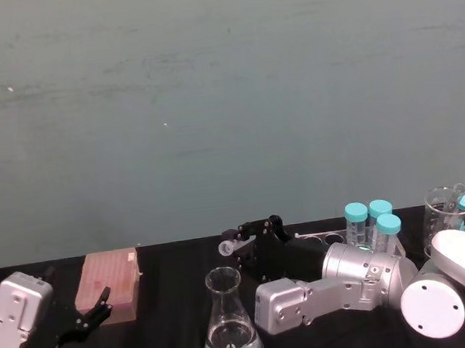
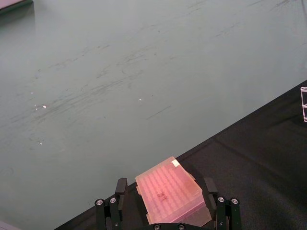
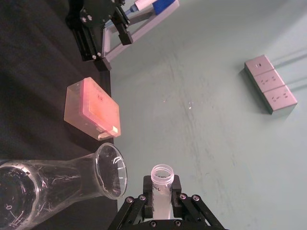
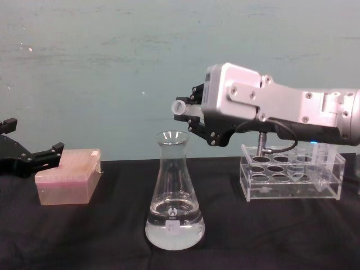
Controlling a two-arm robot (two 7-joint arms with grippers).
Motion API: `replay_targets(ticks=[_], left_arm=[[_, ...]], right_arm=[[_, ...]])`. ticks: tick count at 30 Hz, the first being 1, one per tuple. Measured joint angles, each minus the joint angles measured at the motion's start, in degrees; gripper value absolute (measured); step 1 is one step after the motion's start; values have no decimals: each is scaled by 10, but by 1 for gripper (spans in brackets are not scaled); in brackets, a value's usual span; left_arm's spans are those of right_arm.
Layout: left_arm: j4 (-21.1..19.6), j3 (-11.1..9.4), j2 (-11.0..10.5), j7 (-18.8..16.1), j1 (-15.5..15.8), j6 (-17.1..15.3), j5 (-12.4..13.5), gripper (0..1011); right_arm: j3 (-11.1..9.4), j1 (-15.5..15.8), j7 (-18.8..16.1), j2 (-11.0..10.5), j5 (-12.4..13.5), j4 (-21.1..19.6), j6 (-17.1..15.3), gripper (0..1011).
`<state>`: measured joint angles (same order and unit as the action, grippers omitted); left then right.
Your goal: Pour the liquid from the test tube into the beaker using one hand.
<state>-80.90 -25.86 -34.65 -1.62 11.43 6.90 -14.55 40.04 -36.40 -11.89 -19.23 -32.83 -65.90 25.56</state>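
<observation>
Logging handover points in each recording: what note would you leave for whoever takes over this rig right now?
Right gripper: jaws shut on the test tube, held roughly level with its mouth above the beaker rim.
Left gripper: jaws open, holding nothing, parked beside the pink box.
Done: clear liquid sits in the beaker's base.
Left: I cannot tell whether the tube is empty. Check it, finish the pour if needed, then probably return it to the rack.

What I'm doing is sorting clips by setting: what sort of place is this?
Probably a laboratory bench: a glass flask of clear liquid, a clear tube rack, teal-capped tubes, and the right hand holding a small open tube.
</observation>
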Motion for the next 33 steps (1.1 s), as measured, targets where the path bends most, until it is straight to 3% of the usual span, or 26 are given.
replay_targets(ticks=[7, 33], left_arm=[[0, 0, 0, 0, 0, 0, 0, 1000], [0, 0, 0, 0, 0, 0, 0, 1000]], right_arm=[[8, -2, 24, -2, -29, -1, 8, 222], [25, -6, 74, -18, -88, -12, 27, 222]])
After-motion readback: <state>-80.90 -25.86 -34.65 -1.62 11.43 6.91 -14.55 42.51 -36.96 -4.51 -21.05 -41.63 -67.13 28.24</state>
